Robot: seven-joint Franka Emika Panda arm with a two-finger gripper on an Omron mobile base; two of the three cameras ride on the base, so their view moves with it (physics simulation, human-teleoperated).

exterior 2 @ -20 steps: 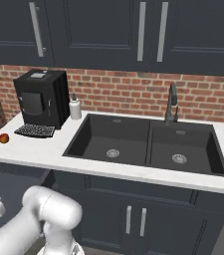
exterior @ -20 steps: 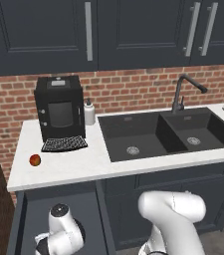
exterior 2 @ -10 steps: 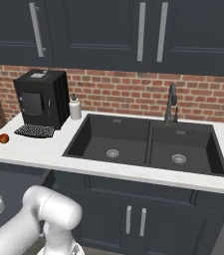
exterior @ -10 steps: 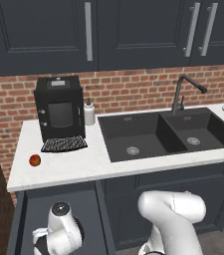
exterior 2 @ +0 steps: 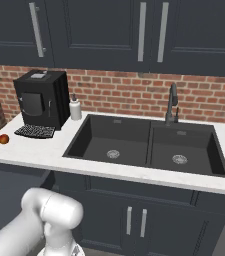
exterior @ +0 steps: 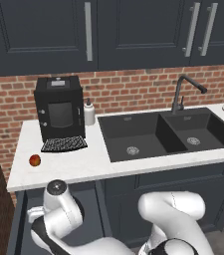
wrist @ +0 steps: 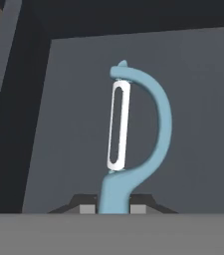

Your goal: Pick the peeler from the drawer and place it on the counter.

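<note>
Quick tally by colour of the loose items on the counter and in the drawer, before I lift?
Black: 1, the coffee machine
Red: 1, the apple
White: 1, the soap bottle
Light blue: 1, the peeler, over the drawer floor, handle between the tool fingertips
Total: 4

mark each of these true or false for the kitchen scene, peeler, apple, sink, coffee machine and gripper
1. The gripper is shut on the peeler handle. True.
2. The peeler lies on the counter. False: it is inside the drawer, over its dark floor.
3. The apple sits in the sink. False: it rests on the counter, left of the coffee machine.
4. The sink has two basins. True.
5. The coffee machine is white. False: it is black.
</note>
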